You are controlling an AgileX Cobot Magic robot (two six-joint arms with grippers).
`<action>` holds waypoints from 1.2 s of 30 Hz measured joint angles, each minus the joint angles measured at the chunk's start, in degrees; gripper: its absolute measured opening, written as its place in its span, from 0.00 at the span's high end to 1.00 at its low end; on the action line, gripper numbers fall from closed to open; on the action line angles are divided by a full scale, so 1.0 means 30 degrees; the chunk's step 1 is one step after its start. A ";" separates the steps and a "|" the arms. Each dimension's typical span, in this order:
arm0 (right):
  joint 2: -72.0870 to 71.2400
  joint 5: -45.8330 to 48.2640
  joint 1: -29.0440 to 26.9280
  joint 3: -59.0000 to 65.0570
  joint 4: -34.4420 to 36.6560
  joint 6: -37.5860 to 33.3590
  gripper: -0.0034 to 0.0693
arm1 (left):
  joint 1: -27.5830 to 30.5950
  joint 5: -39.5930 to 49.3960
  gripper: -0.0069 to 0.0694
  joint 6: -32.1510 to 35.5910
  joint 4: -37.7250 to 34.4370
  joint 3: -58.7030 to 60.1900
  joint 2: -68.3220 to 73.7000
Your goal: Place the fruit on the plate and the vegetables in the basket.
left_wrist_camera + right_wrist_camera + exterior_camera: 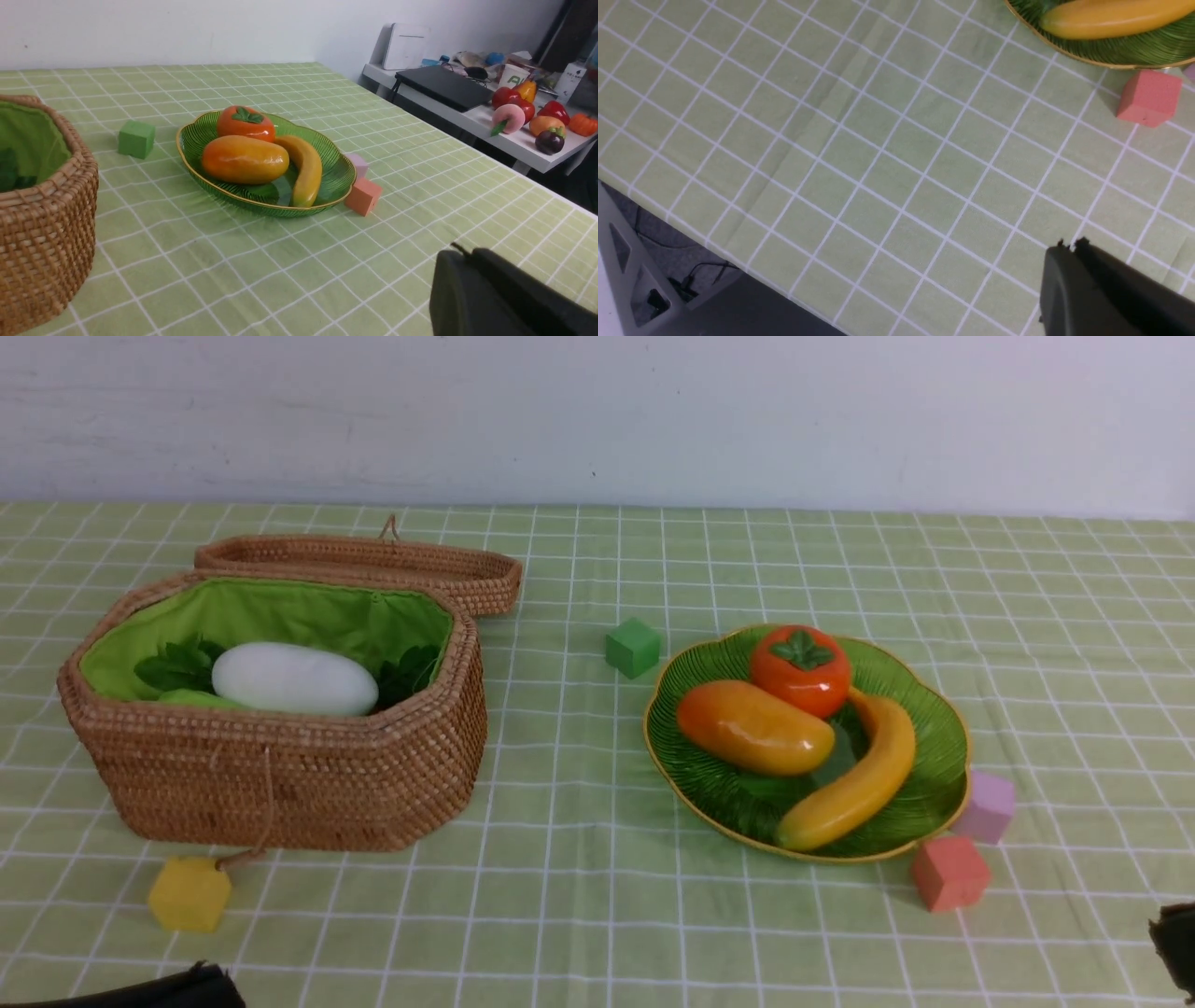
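Parking both your hands closed, empty, at bench (579,933) near edge: left hand (467,254), right hand (1069,247); open cloth between basket (280,775) and plate (938,784).

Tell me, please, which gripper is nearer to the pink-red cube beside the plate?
Right. The right gripper sits shut on the near side of the pink-red cube, at the table's near right; the left gripper, also shut, is back at the near left.
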 joint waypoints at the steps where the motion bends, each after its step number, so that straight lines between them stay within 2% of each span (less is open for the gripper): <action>1: 0.0000 0.0000 -0.0023 0.0000 -0.0068 0.0000 0.93 | 0.0000 0.0087 0.90 0.0000 0.0000 0.0000 0.0000; 3: -0.0046 -0.0044 -0.0564 0.0023 -0.0533 -0.0168 0.93 | 0.0000 0.0195 0.89 0.0000 0.0000 0.0000 -0.0007; 6: -0.0772 -0.0859 -0.2820 0.0607 -0.1225 -0.0605 0.93 | 0.0000 0.0311 0.89 0.0000 0.0000 0.0000 -0.0007; 7: -0.0859 -0.1205 -0.3017 0.0694 -0.1225 -0.0695 0.93 | 0.0000 0.0311 0.89 0.0000 0.0000 0.0000 -0.0007; 10: -0.2831 -0.5629 -0.6842 0.3362 -0.1208 -0.1696 0.94 | 0.0000 0.0518 0.89 0.0000 0.0000 0.0000 -0.0007; 12: -0.5092 -0.9879 -0.9589 0.6703 -0.1074 -0.2317 0.94 | 0.0000 0.0694 0.88 0.0000 0.0000 0.0000 -0.0007; 14: -0.6088 -1.1636 -1.0663 0.8335 -0.1076 -0.2560 0.94 | 0.0000 0.0750 0.88 0.0000 0.0000 0.0000 -0.0007; 15: -0.7582 -1.4212 -1.2251 1.1048 -0.1076 -0.2753 0.94 | 0.0000 0.0825 0.88 0.0000 0.0000 0.0000 -0.0007; 18: -1.0738 -1.7660 -1.4496 1.5492 -0.1076 -0.2938 0.94 | 0.0000 0.0849 0.88 0.0000 0.0000 0.0000 -0.0007; 21: -1.3837 -1.9560 -1.5905 1.8958 -0.1141 -0.2999 0.94 | 0.0000 0.0849 0.87 0.0000 -0.0017 0.0000 -0.0007; 25: -1.5981 -1.9957 -1.6715 2.1253 -0.1113 -0.2999 0.94 | 0.0000 0.0865 0.86 0.0000 -0.0017 0.0000 -0.0007; 30: -1.6551 -1.7399 -1.7109 2.1594 -0.0935 -0.3003 0.94 | 0.0000 0.0909 0.86 0.0000 -0.0018 0.0000 -0.0007; 36: -1.6551 -1.6921 -1.7123 2.1493 -0.0449 -0.3003 0.94 | 0.0000 0.0945 0.86 0.0000 -0.0062 0.0000 -0.0007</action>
